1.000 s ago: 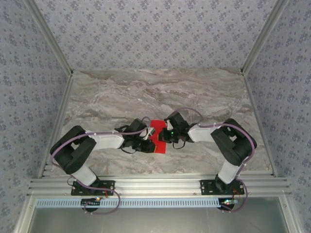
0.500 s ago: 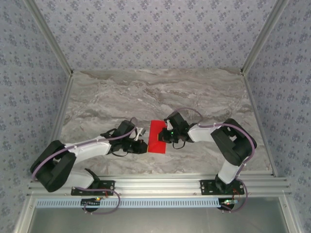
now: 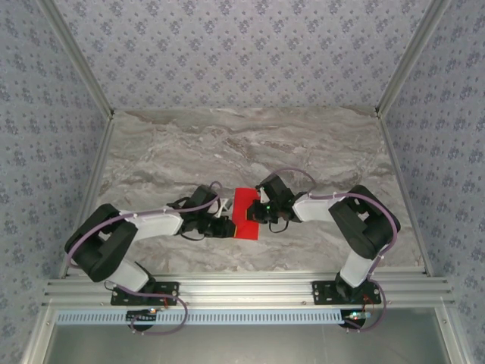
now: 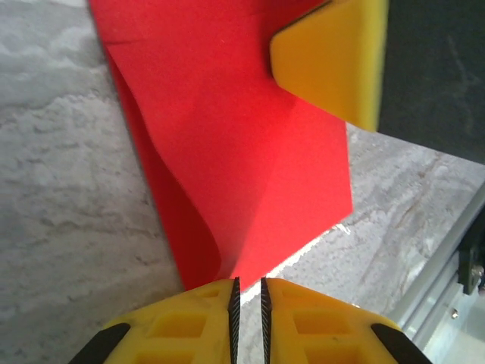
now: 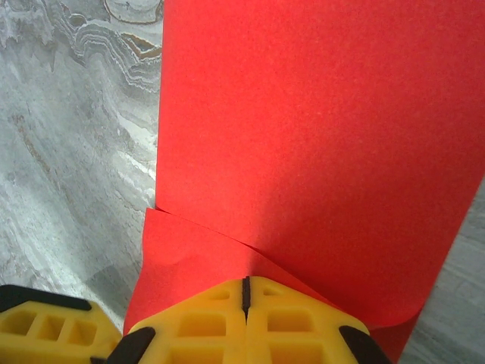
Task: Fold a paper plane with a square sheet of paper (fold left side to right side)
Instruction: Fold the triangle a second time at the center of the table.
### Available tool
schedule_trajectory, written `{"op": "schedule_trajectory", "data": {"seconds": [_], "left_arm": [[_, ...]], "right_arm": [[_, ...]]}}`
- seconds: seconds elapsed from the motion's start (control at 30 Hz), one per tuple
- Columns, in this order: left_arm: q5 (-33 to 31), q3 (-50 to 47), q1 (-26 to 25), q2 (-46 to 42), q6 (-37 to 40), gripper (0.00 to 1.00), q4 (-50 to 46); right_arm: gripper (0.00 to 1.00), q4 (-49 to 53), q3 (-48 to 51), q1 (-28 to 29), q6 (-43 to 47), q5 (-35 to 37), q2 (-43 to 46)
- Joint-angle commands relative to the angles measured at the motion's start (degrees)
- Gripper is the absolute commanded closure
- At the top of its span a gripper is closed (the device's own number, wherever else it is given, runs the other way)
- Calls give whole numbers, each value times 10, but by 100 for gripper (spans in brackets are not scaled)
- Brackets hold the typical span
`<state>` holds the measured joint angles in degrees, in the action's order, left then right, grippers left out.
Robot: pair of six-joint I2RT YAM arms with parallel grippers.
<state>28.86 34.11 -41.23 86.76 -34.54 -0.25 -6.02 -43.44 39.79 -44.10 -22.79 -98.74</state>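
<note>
Two pincers meet at one red sheet of paper [image 3: 244, 206], which lies on the marble-patterned table [image 3: 303, 152] between the arms, nearer the front rail than the back wall. From above the sheet reads as a tall narrow rectangle. The left pincer [image 3: 231, 226] sits at its lower left edge and the right pincer [image 3: 258, 215] at its right edge, so the paper is bracketed from both sides. In the left wrist view the sheet [image 4: 250, 167] spreads out ahead of the left pincer [image 4: 248, 299]. Its near corner comes right down to the yellow fingertips, and a raised, curving layer runs along its left side. That pincer's jaws stand almost together with a thin slit between them, and I cannot tell whether the paper's edge is caught there. One yellow finger [image 4: 333, 61] of the right pincer rests on the far part of the sheet. In the right wrist view the right pincer [image 5: 245, 292] is pressed fully together, its tip on the paper [image 5: 303, 136]. The upper layer stretches away flat in front of the tip, a lower layer pokes out at the left just beside the tip, and a rolled fold curls at the lower right. Whether any paper sits inside that closed tip is not visible.
</note>
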Motion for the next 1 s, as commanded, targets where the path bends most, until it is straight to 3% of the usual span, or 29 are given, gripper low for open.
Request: {"op": "schedule_trajectory", "data": {"seconds": [0.0, 0.5, 0.97], "left_arm": [[-27, 16, 2, 18, 7, 84, -3], [-90, 24, -16, 30, 15, 87, -79], [-152, 51, -50, 58, 9, 88, -120]], "right_arm": [[97, 61, 6, 4, 12, 22, -13], [100, 60, -3, 23, 31, -9, 58], [100, 23, -35, 65, 21, -31, 13]]}}
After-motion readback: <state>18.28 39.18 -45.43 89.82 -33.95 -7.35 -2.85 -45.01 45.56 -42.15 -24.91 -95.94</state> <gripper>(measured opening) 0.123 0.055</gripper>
